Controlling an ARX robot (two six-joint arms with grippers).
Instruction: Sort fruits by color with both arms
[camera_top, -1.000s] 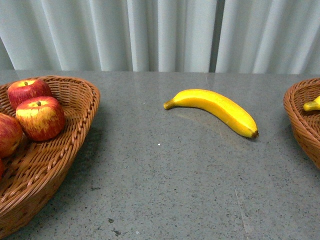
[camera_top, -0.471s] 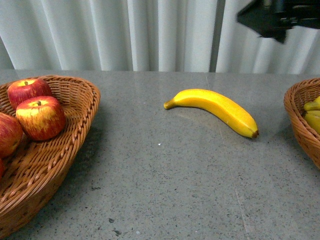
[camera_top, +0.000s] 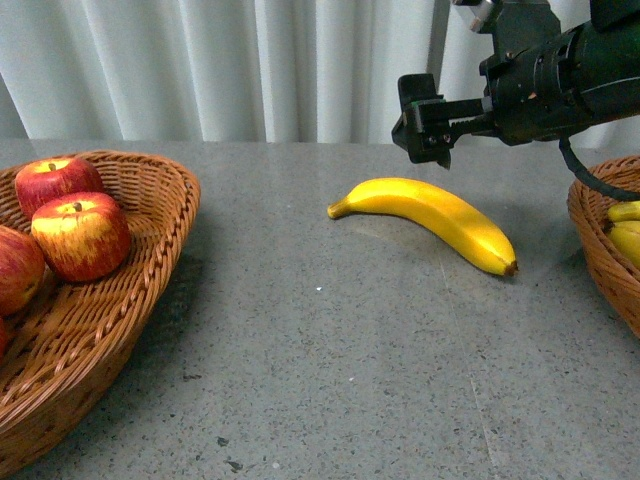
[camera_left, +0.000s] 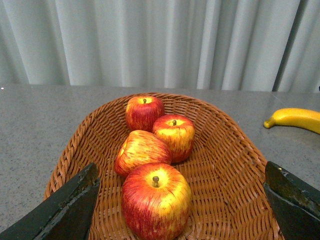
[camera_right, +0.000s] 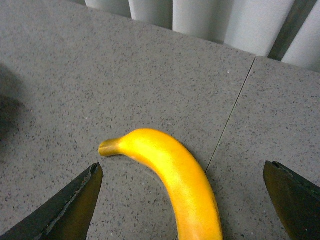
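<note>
Right gripper (camera_top: 428, 138) - jaws wide apart, hanging over the stem end of the loose banana (camera_top: 430, 220), not touching it. Banana lies on the grey table (camera_top: 320, 350), between the left basket (camera_top: 150, 200) and right basket (camera_top: 595, 245). Left gripper (camera_left: 181, 172) also spread apart, above the left basket - four apples (camera_left: 156, 200) inside.

Grey speckled table (camera_top: 330, 340), thin seam (camera_right: 229, 117) running across it. Brown wicker basket (camera_top: 120, 320) at the front view's left edge. Second wicker basket (camera_top: 600, 250) cut off at the right edge, well apart. Pale pleated curtain (camera_top: 250, 60) behind the table.
</note>
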